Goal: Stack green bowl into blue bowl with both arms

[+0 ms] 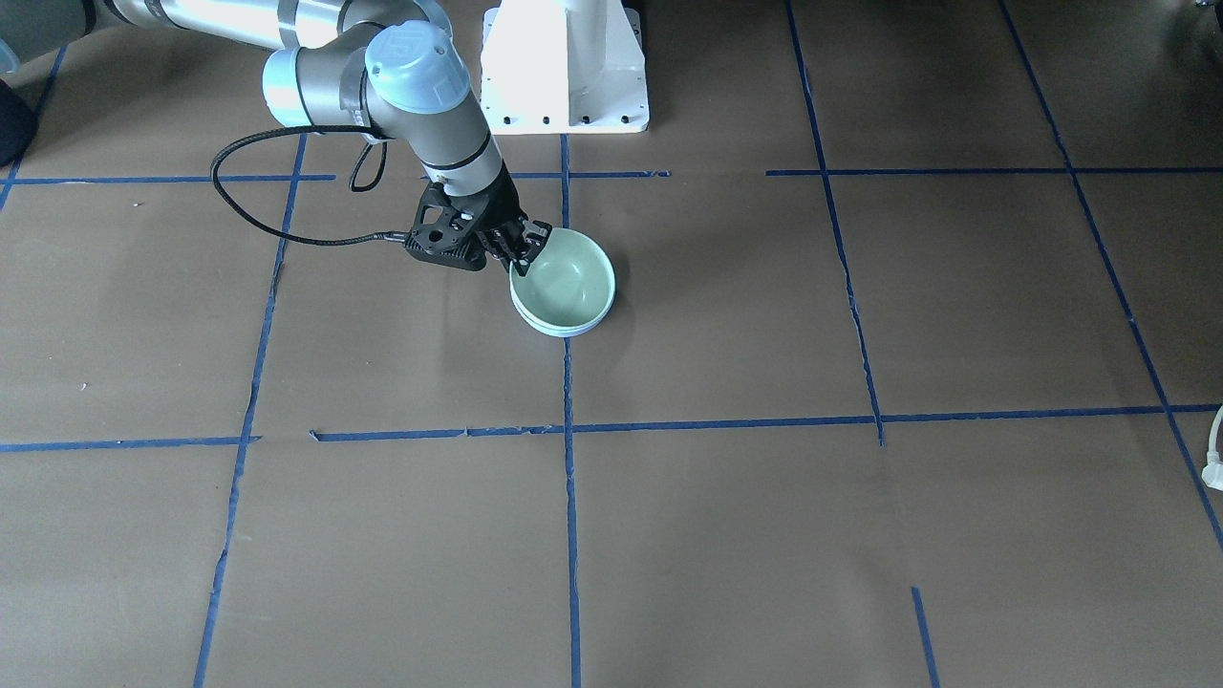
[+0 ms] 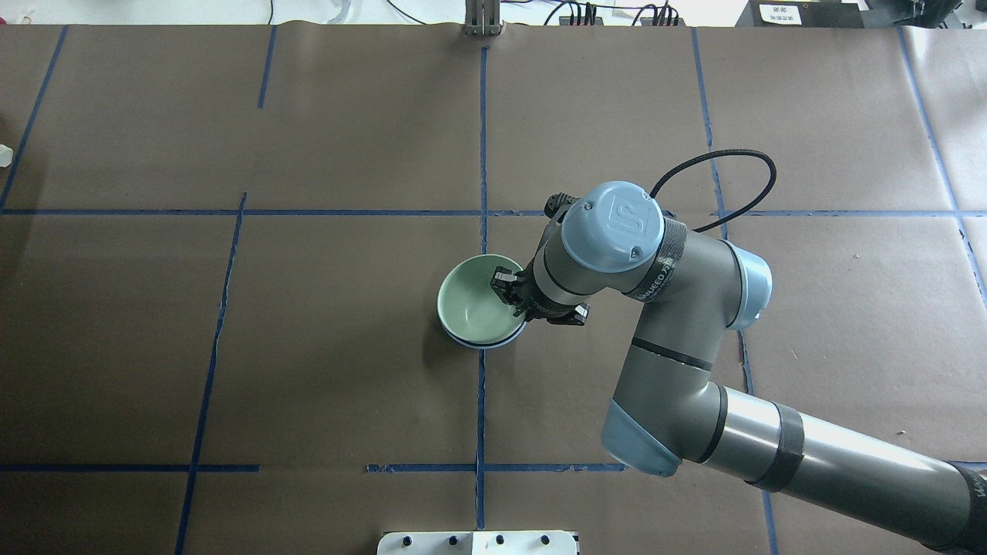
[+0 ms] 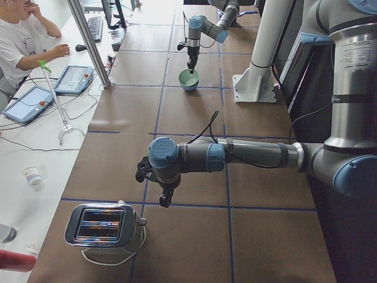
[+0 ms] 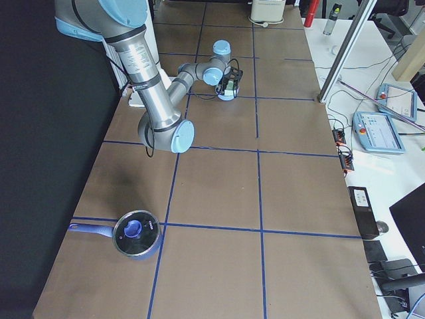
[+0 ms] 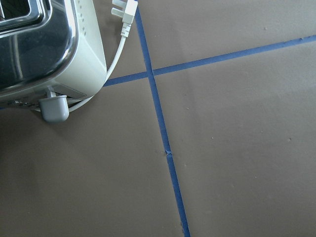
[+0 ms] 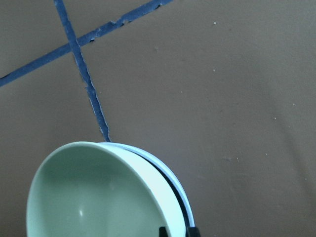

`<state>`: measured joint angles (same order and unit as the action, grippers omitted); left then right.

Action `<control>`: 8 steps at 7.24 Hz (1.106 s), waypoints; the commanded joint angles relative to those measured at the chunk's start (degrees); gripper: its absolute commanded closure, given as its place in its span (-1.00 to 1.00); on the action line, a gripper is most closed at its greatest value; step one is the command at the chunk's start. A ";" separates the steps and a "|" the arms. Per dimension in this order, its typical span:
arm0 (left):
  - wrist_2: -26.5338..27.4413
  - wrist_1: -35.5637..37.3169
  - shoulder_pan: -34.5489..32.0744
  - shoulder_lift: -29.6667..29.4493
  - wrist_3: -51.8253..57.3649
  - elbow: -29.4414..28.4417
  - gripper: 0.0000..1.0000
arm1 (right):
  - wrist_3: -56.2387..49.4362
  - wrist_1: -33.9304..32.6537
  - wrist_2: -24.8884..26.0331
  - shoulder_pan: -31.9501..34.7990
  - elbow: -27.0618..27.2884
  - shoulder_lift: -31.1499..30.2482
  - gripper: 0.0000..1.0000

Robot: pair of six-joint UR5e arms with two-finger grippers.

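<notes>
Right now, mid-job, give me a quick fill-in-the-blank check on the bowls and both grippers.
1. The green bowl sits ___ the blue bowl.
2. The right gripper is at the green bowl's ___.
3. The left gripper hangs far from the bowls, beside the ___.
Missing words: inside; rim; toaster.

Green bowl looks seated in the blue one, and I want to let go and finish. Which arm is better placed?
Right: the right claw straddles the rim of the green bowl, while the left claw hangs far off by the toaster.
</notes>
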<state>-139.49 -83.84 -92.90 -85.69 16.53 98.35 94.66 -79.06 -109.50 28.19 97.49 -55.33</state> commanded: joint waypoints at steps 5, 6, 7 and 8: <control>-0.17 0.08 0.00 -0.09 0.00 0.00 -1.00 | -0.79 -0.66 -0.53 2.12 0.33 0.40 -1.00; -0.08 0.08 0.00 -0.18 -0.53 -0.08 -1.00 | -4.27 -3.53 -0.71 3.44 0.59 0.48 -1.00; 0.27 -0.09 0.00 -0.35 -3.05 0.00 -1.00 | -10.05 -7.65 -3.67 6.59 0.68 0.31 -1.00; 0.88 -0.01 0.17 -0.44 -3.43 -0.08 -1.00 | -19.42 -11.00 -8.49 11.84 0.68 -0.82 -1.00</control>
<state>-139.19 -83.85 -92.85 -86.00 14.23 98.31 84.67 -85.83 -113.32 34.79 98.11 -55.23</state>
